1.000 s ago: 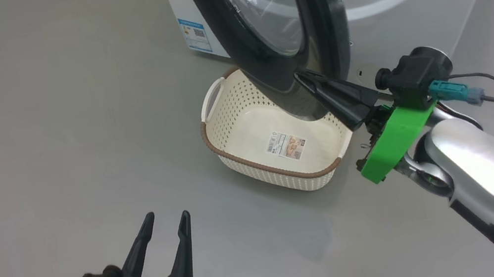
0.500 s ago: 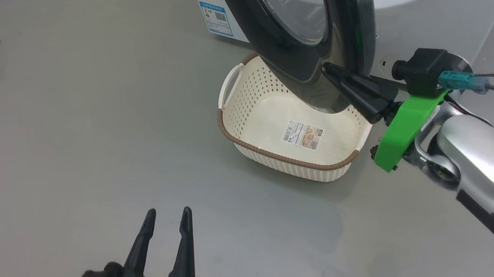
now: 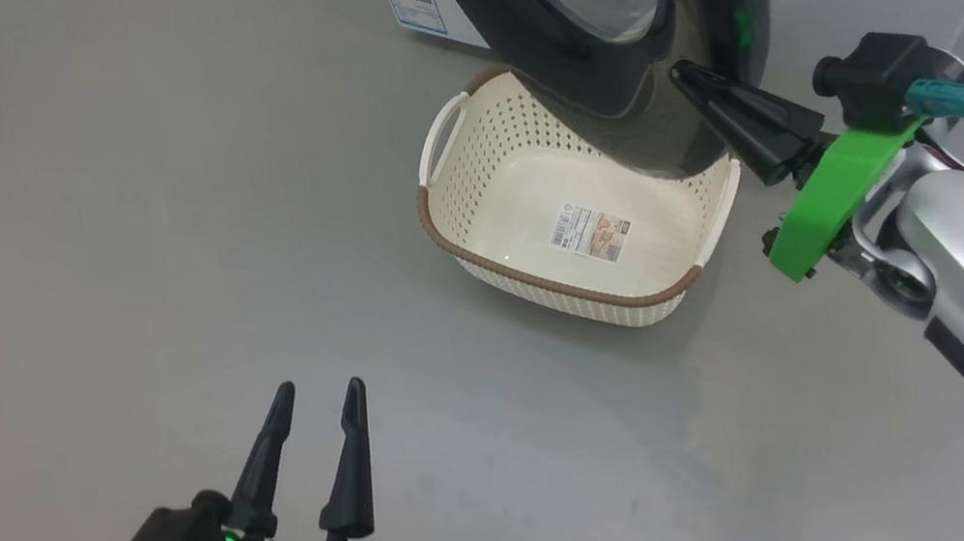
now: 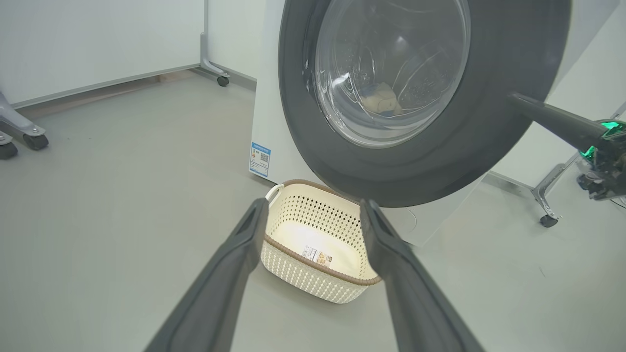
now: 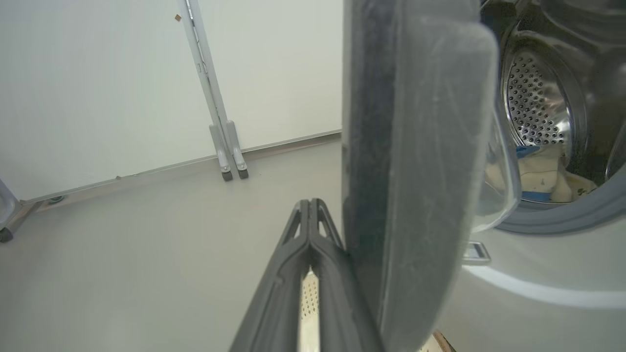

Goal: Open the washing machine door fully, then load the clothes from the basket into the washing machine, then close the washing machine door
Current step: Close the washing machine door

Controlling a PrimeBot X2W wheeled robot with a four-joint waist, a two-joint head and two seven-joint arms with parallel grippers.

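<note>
One basket (image 3: 567,299), one washing machine door (image 3: 572,74)

right gripper (image 5: 309,203): fingers pressed together, just beside the door
washing machine door (image 5: 415,146): edge-on, ajar
clothes (image 5: 538,178): inside the drum (image 5: 535,98)

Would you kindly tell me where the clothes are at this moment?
The clothes lie inside the washing machine, low in its drum, at the right of the right wrist view past the door; the basket holds none.
</note>
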